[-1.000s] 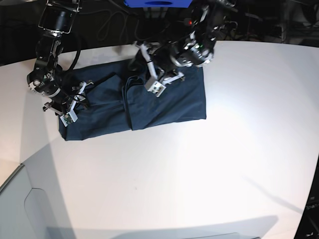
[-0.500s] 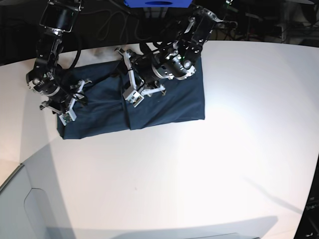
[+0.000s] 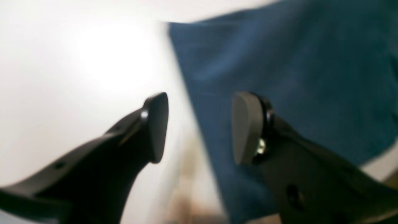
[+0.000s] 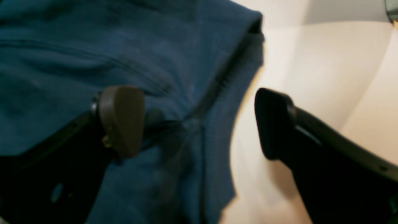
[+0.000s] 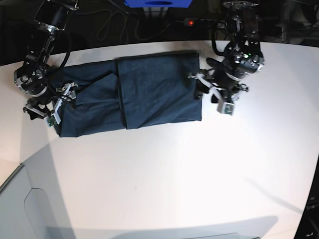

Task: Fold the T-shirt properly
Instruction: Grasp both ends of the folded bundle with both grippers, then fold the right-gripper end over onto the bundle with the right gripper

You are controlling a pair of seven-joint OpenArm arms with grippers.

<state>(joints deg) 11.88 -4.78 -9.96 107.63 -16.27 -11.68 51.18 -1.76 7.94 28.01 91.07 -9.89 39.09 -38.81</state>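
The dark navy T-shirt (image 5: 149,89) lies folded into a long band across the back of the white table (image 5: 174,169), its right part lapped over the left. My left gripper (image 5: 212,97) is open and empty at the shirt's right end. In the left wrist view (image 3: 199,127) one finger is over the shirt (image 3: 295,68) and the other over the table. My right gripper (image 5: 57,105) is open and empty at the shirt's left end. In the right wrist view (image 4: 199,123) it straddles the shirt's folded edge (image 4: 93,46).
A blue box (image 5: 157,3) and dark cables (image 5: 114,25) sit beyond the table's back edge. A grey surface (image 5: 20,204) lies below the table's front left edge. The table's right edge runs off at the lower right corner.
My left gripper has moved from the middle of the shirt to its right end. The shirt now lies flatter. My right gripper has shifted slightly left at the left end.
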